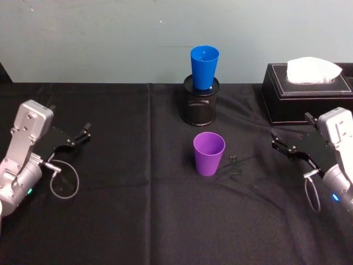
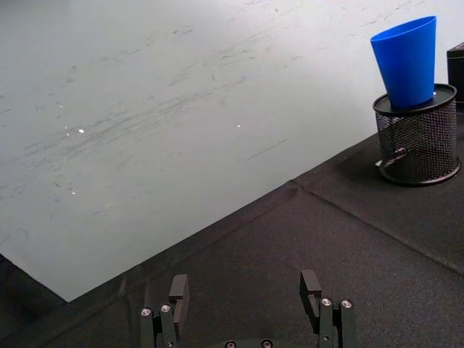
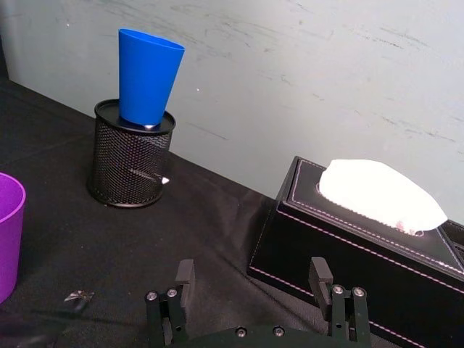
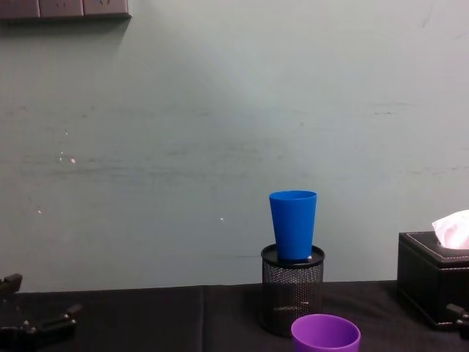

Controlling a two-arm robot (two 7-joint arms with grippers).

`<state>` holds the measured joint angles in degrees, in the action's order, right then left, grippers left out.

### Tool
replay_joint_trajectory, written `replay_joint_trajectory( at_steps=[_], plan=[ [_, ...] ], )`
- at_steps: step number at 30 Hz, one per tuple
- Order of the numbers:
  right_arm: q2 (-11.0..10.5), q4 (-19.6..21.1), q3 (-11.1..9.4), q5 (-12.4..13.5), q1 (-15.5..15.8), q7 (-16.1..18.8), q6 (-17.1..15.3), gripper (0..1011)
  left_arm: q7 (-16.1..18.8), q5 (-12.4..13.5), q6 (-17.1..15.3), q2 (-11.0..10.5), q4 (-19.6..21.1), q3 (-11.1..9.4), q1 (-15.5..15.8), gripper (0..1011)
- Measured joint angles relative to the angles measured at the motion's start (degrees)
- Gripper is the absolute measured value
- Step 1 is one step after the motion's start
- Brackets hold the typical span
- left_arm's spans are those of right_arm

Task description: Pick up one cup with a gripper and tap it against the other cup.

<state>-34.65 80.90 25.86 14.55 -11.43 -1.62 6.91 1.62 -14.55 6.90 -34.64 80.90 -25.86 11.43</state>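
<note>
The purple cup (image 1: 209, 153) stands upright just in front of the black mesh pen holder (image 1: 201, 107). The blue cup (image 1: 204, 66) stands on top of the holder. The left gripper (image 2: 244, 285) hovers well to the holder's left and the right gripper (image 3: 252, 270) well to its right, both with fingers apart, holding nothing.

Just below the middle of the head view, a purple plastic cup (image 1: 209, 154): smooth, tapered, no handle, upright with the mouth up, alone on the black surface (image 1: 138, 221). Straight above it in the frame, near the top centre, a bright blue cup (image 1: 204, 66) of the same shape, also upright. Base seated on top of a black mesh holder (image 1: 201, 107), apart from the purple one. At the left edge, the left gripper (image 1: 84, 133), slim and black, fingers apart, holding nothing. At the right edge, the right gripper (image 1: 274, 141), same look, fingers apart too. Both well apart from the cups.
</note>
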Motion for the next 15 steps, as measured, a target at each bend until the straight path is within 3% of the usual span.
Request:
replay_joint_trajectory(
  at_steps=[15],
  plan=[
    [0.0,0.0,0.0,0.0,0.0,0.0,0.0,1003,0.0,0.0,0.0,0.0,0.0,0.0,0.0,1005]
  ],
)
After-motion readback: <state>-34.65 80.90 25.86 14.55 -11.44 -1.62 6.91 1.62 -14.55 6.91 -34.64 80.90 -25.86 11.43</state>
